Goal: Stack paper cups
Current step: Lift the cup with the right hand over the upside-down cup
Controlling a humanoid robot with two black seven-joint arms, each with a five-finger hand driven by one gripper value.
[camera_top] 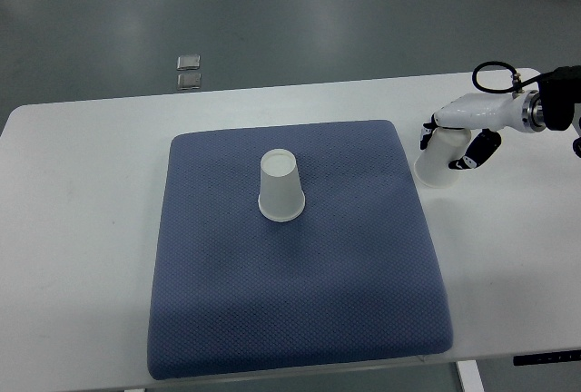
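Two cups: both plain white paper, no print that I can make out.
Cup on pad (280, 187): stands upside down, wide rim on the fabric, narrow closed base facing up. Tapered body, clean, no visible dents.
Cup on pad, axis: roughly vertical; from this steep view the base leans toward the far side of the picture, the rim sits nearer.
Cup on pad, place: about the middle of the blue pad (300, 310), slightly toward its far half, nothing touching it.
Held cup (438, 161): same white taper, partly covered by fingers. Wide end is down and toward the pad, narrow end up inside the hand.
Held cup, axis: tilted, running from lower left up to upper right, toward the wrist.
Held cup, place: just off the pad's far right corner, over the white table (82, 229). Can't tell if its rim touches the tabletop.
Right hand (459, 141): arm enters from the right edge, white shell, dark fingertips wrapped around the held cup, gripping it.
Left hand: out of frame.
Pad: quilted blue fabric, rounded corners, lying flat on the table.
Floor beyond table: two small shiny square plates (189, 71), one behind the other.
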